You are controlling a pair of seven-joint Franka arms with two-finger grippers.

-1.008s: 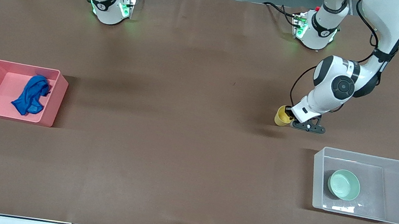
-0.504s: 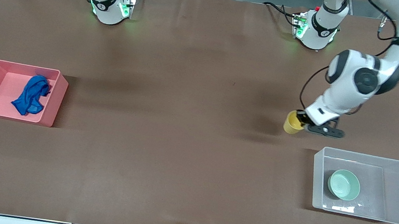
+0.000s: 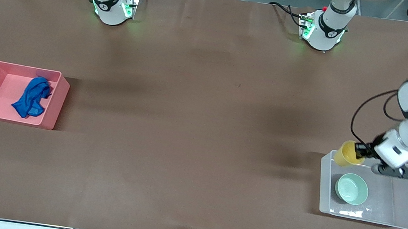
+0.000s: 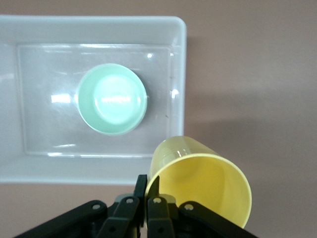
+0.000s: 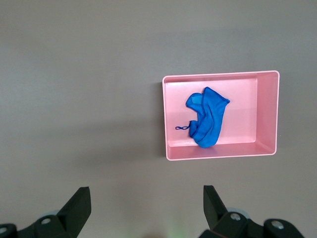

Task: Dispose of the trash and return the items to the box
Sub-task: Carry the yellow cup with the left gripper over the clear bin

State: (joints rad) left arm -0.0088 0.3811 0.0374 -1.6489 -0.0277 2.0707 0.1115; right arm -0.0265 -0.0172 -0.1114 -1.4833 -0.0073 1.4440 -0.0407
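Observation:
My left gripper is shut on the rim of the yellow cup, one finger inside and one outside. It holds the cup tilted in the air over the corner of the clear box. In the left wrist view the cup hangs beside the box wall. The mint-green bowl sits upright in the box and shows in the left wrist view. The blue rag lies in the pink bin. My right gripper is open and empty, high over bare table, and partly in the front view at its left edge.
In the right wrist view the pink bin holds the rag at the right arm's end of the table. The brown mat covers the table between the two bins. Both arm bases stand along the table's edge farthest from the front camera.
My left arm has carried the yellow cup from over the bare mat toward the front camera and the left arm's end, to over the clear box's corner. The right arm has not moved.

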